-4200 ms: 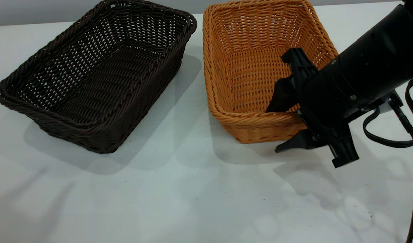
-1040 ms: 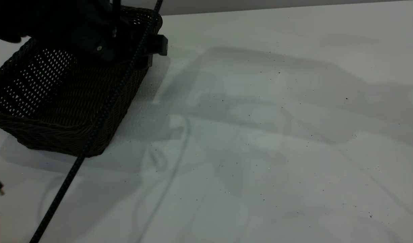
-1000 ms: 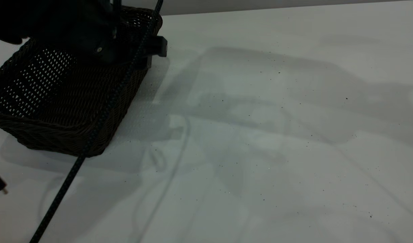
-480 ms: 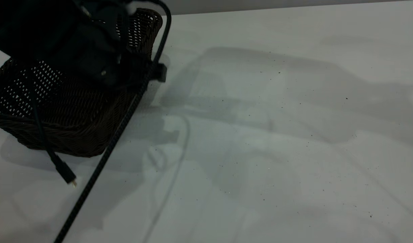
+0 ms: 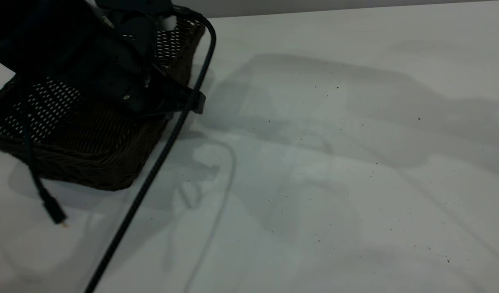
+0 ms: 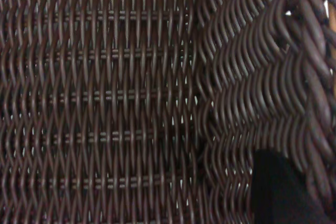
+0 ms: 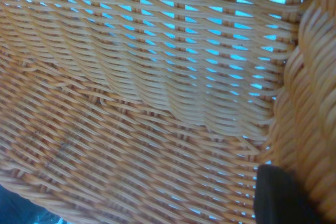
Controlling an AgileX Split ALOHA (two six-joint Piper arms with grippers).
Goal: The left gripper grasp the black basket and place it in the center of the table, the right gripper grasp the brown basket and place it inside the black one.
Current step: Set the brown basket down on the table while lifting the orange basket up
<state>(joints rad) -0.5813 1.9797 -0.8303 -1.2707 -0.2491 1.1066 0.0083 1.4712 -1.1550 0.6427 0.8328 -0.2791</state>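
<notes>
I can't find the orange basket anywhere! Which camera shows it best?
The right wrist view: the brown basket fills the picture, its woven floor, wall and braided rim up close. In the exterior view it is not there; only the black basket shows. The left wrist view shows mostly dark weave, with a sliver of the brown basket at the right edge.

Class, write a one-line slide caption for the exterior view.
Left claw at the black basket near the table edge.
</notes>
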